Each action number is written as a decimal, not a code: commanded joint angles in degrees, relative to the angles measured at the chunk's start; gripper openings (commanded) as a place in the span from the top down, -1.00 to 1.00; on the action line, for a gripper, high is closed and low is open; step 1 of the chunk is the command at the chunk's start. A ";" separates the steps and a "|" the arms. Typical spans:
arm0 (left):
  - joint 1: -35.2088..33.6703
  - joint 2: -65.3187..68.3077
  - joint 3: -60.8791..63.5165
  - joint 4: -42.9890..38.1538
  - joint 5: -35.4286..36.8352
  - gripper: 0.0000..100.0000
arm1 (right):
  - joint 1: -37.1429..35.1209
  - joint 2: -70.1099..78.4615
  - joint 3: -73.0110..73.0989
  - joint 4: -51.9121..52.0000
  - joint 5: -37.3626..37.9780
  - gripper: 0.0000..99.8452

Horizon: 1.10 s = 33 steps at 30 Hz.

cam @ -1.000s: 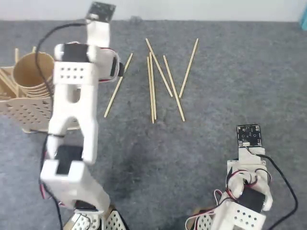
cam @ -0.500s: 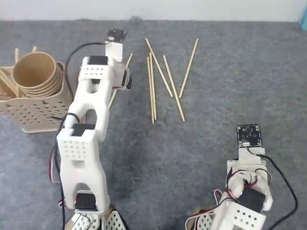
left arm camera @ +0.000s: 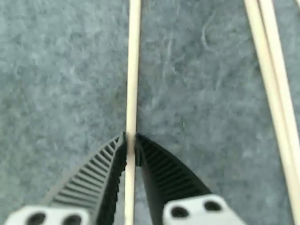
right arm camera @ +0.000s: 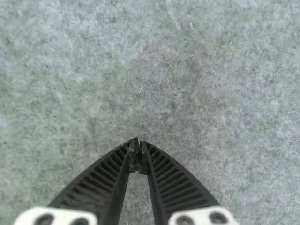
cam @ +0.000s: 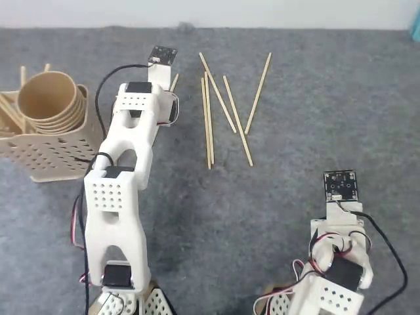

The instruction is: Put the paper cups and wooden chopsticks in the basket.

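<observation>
The left tool (left arm camera: 130, 137) pinches the leftmost loose chopstick (left arm camera: 134, 65); the right tool (right arm camera: 138, 142) hangs pressed together, near right.

- Mat (cam: 295, 98), grey: a wide bare stretch is running from the loose chopsticks (cam: 226, 111) to the right arm (cam: 338, 262), which is sitting folded at the near edge.
- Left arm (cam: 121, 190): is lying stretched toward the far side, standing between the basket (cam: 46, 151) and the loose chopsticks. A narrow strip of mat is showing between arm and basket.
- Left gripper (left arm camera: 130, 138): is pinching a single chopstick (left arm camera: 134, 56). Bare mat is lying on one side, a pair of chopsticks (left arm camera: 269, 89) near on the other.
- Basket mouth: stacked paper cups (cam: 49, 98) are taking up most of it, with standing chopsticks (cam: 9, 110) crowding the sliver beside them.
</observation>
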 commanded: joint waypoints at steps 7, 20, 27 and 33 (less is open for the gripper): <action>-0.62 -1.67 -16.84 22.33 -0.09 0.97 | 0.31 -0.92 -0.35 0.04 0.88 0.98; -2.11 -12.22 -30.37 34.81 2.90 0.98 | 0.31 -0.92 -0.35 0.04 0.88 0.98; -2.02 -30.33 -21.32 34.46 2.64 0.98 | 0.22 -0.92 -0.35 -0.04 0.88 0.98; -0.88 -44.66 -12.70 34.46 -1.23 0.98 | 0.22 -0.92 -0.35 0.13 0.88 0.98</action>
